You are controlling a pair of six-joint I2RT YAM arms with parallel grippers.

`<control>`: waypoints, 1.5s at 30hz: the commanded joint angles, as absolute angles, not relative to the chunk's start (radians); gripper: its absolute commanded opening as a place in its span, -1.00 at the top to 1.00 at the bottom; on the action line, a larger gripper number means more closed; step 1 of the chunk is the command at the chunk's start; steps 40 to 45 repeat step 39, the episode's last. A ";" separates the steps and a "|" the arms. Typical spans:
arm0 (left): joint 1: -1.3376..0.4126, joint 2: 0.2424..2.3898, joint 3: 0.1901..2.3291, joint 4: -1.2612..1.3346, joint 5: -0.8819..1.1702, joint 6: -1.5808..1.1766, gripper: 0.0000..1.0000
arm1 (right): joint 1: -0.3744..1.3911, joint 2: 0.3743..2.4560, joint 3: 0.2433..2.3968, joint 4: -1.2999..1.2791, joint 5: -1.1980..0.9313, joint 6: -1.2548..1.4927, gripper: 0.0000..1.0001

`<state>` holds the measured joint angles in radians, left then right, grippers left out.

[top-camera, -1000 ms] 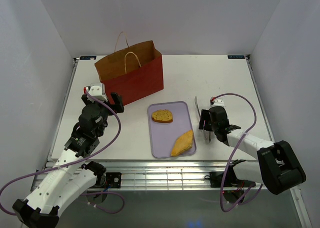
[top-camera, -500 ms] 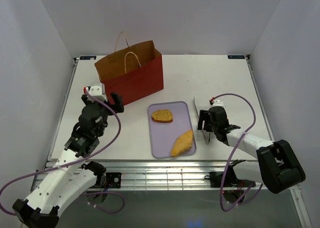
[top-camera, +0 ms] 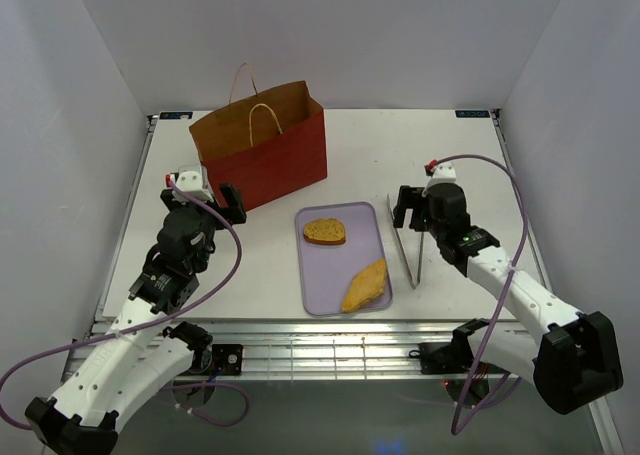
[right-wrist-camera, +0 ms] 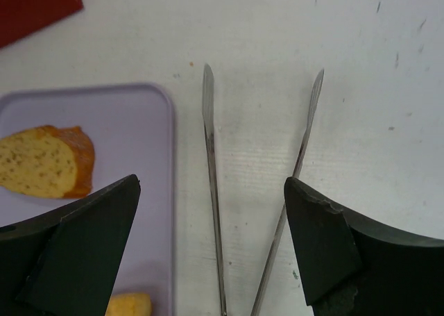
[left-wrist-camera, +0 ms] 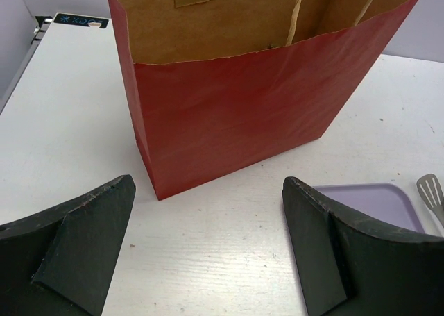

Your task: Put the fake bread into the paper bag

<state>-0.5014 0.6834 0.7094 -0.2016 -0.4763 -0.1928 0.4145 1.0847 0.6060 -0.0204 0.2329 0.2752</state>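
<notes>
A toast slice of fake bread (top-camera: pixel 324 232) (right-wrist-camera: pixel 43 171) lies on the far half of the lavender tray (top-camera: pixel 312 275) (right-wrist-camera: pixel 142 163). A longer orange-yellow piece (top-camera: pixel 366 285) (right-wrist-camera: pixel 129 305) rests on its near right part. The red paper bag (top-camera: pixel 262 147) (left-wrist-camera: pixel 236 114) stands upright and open-topped at the back left. My left gripper (top-camera: pixel 226 203) (left-wrist-camera: pixel 208 180) hovers open just in front of the bag with nothing between its fingers. My right gripper (top-camera: pixel 409 207) (right-wrist-camera: pixel 212 181) is open above the table, right of the tray, and holds nothing.
Metal tongs (top-camera: pixel 414 278) (right-wrist-camera: pixel 211 191) lie spread on the white table directly under the right gripper, just right of the tray. A tongs tip (left-wrist-camera: pixel 431 189) shows at the right edge of the left wrist view. Walls enclose the table on three sides.
The right gripper has opened, let go of the tongs and lifted back toward the far side. The tongs now lie on the table. The left arm has not moved.
</notes>
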 commanded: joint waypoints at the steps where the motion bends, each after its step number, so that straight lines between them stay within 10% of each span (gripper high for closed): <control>1: -0.505 0.678 0.703 -0.189 -0.505 -0.193 -0.96 | 0.413 1.042 0.777 -0.154 0.247 0.203 -0.80; 45: -0.505 0.719 0.696 -0.184 -0.551 -0.179 -0.96 | 0.449 0.974 0.887 -0.247 0.239 0.241 -0.80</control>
